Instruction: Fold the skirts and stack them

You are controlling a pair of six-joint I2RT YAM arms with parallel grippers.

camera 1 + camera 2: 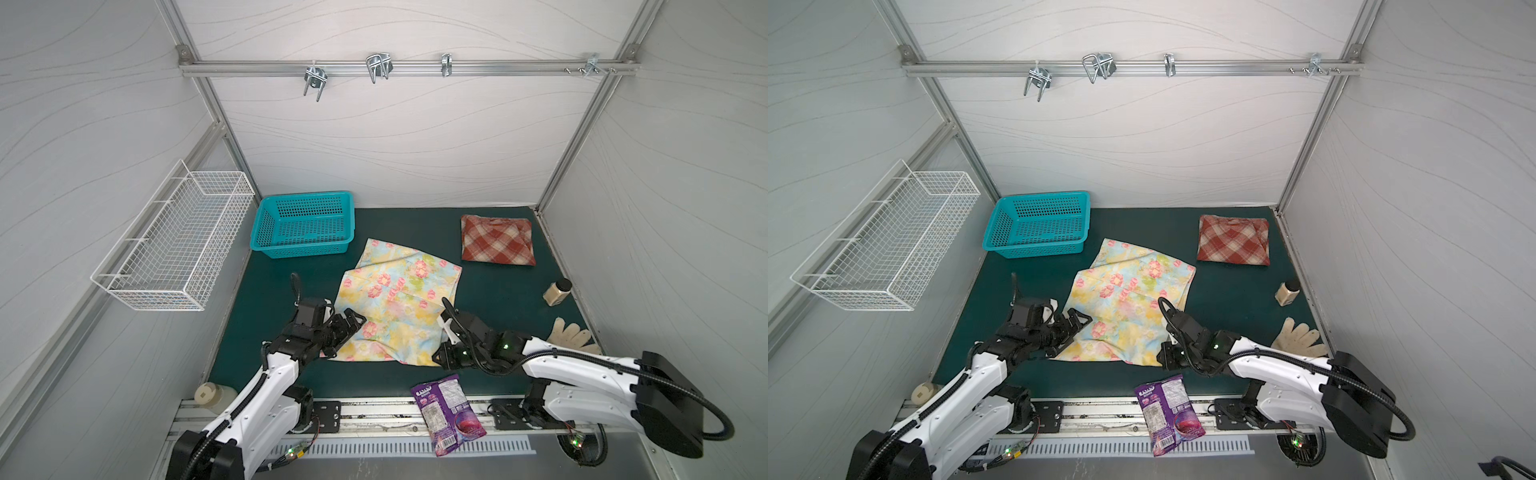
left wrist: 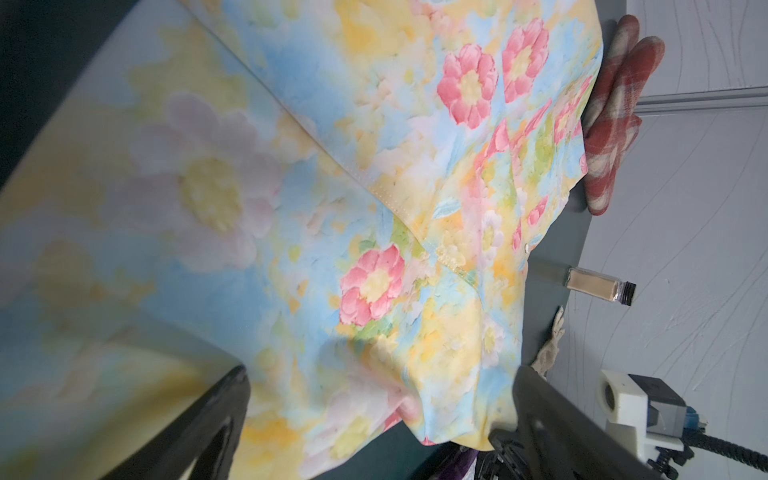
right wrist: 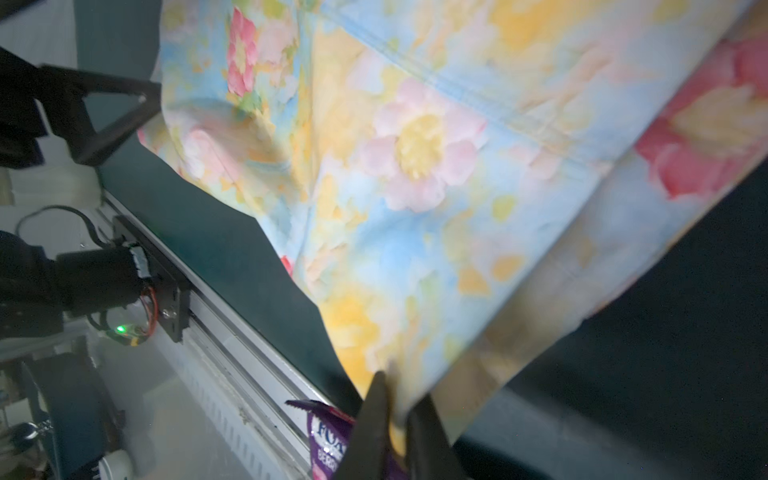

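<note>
Two skirts are seen on the tabletop (image 1: 498, 299). The plaid skirt (image 1: 496, 241) is folded into a compact square near the far right corner, apparently set there as the base of the stack. The floral skirt (image 1: 395, 307) is spread, creased, from the middle toward the near edge. Its near right corner is pinched between the closed jaws of the right gripper (image 3: 397, 415), as is plainly shown in the right wrist view. The left gripper (image 1: 353, 323) is held with jaws wide apart at the near left corner, with the cloth edge showing between its fingers but not clamped. Both near corners are judged to be wanted so that the hem can be lifted evenly and folded toward the far edge; a one-sided pull would likely skew the cloth. A snack packet (image 1: 446, 409) lies at the near edge, near the gripped corner, and could be snagged.
</note>
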